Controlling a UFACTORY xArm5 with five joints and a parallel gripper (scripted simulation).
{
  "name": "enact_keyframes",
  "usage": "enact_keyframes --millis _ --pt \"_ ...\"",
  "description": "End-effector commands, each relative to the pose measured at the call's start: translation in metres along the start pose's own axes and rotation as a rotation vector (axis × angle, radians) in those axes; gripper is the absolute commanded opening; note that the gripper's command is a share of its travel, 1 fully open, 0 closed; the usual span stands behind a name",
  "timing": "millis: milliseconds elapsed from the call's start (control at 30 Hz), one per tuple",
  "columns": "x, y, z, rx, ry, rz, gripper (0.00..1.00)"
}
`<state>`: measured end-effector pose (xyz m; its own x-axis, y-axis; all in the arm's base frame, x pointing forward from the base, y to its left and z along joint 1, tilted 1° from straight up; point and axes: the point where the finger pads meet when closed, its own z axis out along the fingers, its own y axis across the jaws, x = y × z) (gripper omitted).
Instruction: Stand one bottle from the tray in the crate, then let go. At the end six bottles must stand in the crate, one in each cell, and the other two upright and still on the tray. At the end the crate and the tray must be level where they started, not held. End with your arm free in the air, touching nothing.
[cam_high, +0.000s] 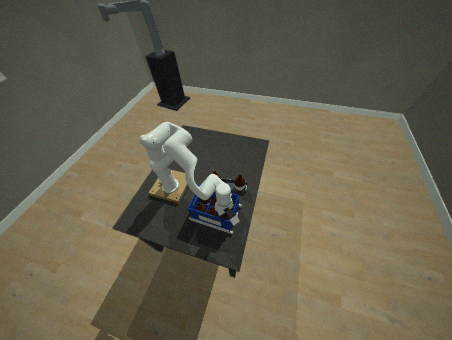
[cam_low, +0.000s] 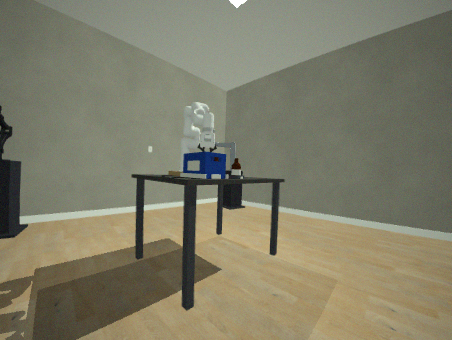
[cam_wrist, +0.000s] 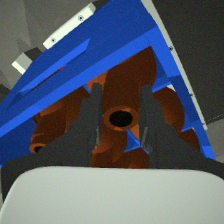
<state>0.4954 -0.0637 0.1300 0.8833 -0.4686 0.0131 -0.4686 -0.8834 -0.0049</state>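
Top view, clock from crate (cam_high: 227, 224) (cam_low: 207, 167) (cam_wrist: 122, 30): crate on table (cam_high: 220, 150) (cam_low: 250, 180), bottles (cam_high: 201, 207) (cam_wrist: 125, 75) inside. Tray (cam_high: 228, 179) at one o'clock, bearing a bottle (cam_high: 240, 181) (cam_low: 236, 168). My base board (cam_high: 158, 195) (cam_low: 175, 173) sits at ten o'clock.

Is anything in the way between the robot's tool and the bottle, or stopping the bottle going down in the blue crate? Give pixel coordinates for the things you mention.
Nothing visible is between the tool (cam_wrist: 121, 117) and the bottle (cam_wrist: 121, 100): it's gripped. The bottle already seems down inside the crate (cam_high: 192, 212) (cam_low: 192, 171) (cam_wrist: 135, 20), with nothing seen blocking it, though its bottom is hidden.
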Motion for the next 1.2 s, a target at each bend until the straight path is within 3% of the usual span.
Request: enact_keyframes --millis 0,33,1167 --pt "0.0013 -0.0005 -0.0018 0.002 0.004 0.000 0.00" --pt "0.0013 -0.0005 -0.0018 0.002 0.004 0.000 0.65" --pt "0.0013 -0.0005 -0.0018 0.002 0.004 0.000 0.65"
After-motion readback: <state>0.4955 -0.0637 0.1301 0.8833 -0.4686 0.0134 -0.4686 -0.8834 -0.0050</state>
